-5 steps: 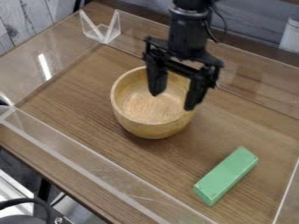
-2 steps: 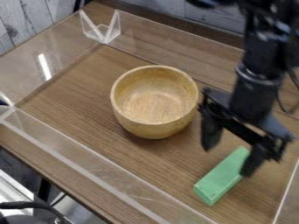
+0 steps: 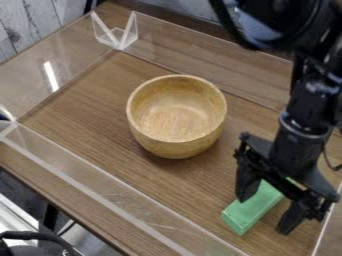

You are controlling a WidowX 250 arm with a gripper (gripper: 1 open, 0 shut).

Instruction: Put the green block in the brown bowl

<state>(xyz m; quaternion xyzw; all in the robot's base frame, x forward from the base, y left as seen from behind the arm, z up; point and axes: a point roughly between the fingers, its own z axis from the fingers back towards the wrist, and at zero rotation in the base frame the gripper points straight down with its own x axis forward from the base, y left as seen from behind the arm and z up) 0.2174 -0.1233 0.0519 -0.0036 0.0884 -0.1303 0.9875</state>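
Note:
The green block [image 3: 249,213] lies flat on the wooden table at the lower right, partly covered by my gripper. My gripper [image 3: 277,200] points straight down over the block's far half, open, with one dark finger [image 3: 246,182] on the block's left side and the other [image 3: 299,209] on its right. Whether the fingers touch the block cannot be made out. The brown bowl [image 3: 177,116] sits upright and empty in the middle of the table, to the left of and beyond the gripper.
Clear acrylic walls [image 3: 80,185] fence the wooden table [image 3: 94,110] on all sides. A small clear triangular stand [image 3: 115,30] sits at the far left corner. The right wall runs close to the gripper.
The gripper has moved from above the bowl to the lower right and come down over the green block, staying open. Bowl and block have not moved.

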